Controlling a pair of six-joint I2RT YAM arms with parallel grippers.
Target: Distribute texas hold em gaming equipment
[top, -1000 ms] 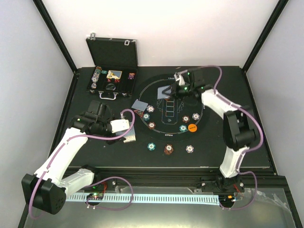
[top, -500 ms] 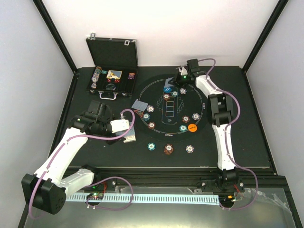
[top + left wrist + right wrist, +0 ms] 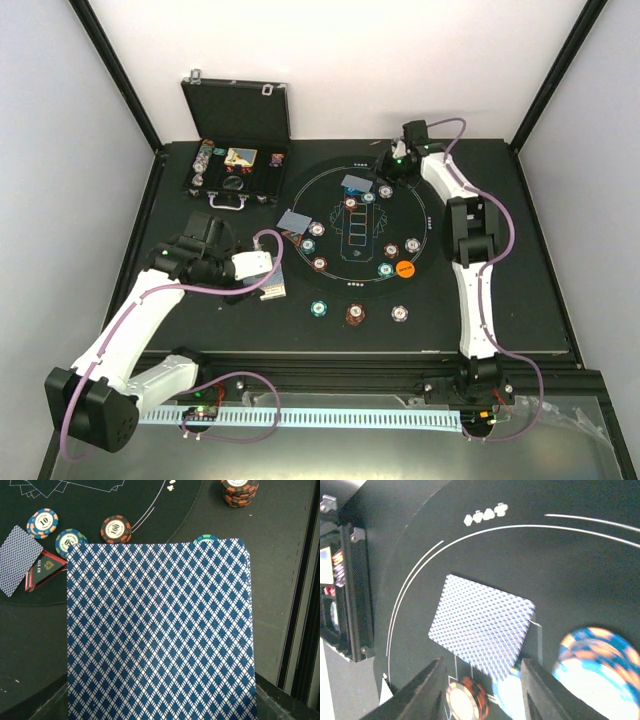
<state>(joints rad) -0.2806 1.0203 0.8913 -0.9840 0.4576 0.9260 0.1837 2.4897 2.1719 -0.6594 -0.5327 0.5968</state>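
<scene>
Over the far part of the round black mat point(image 3: 336, 262), the right gripper point(image 3: 482, 667) hangs spread and empty above one blue-backed playing card point(image 3: 481, 625) lying flat. Beside the mat's left edge, the left gripper point(image 3: 262, 272) clamps a stack of blue-backed cards point(image 3: 160, 630).

My right pincer point(image 3: 392, 166) has drawn back toward the far edge of the mat point(image 3: 335, 262), the arm point(image 3: 470, 240) behind it stretched out straight. The card point(image 3: 355, 182) that hung tilted at my jaws a second ago now lies flat, let go.
</scene>
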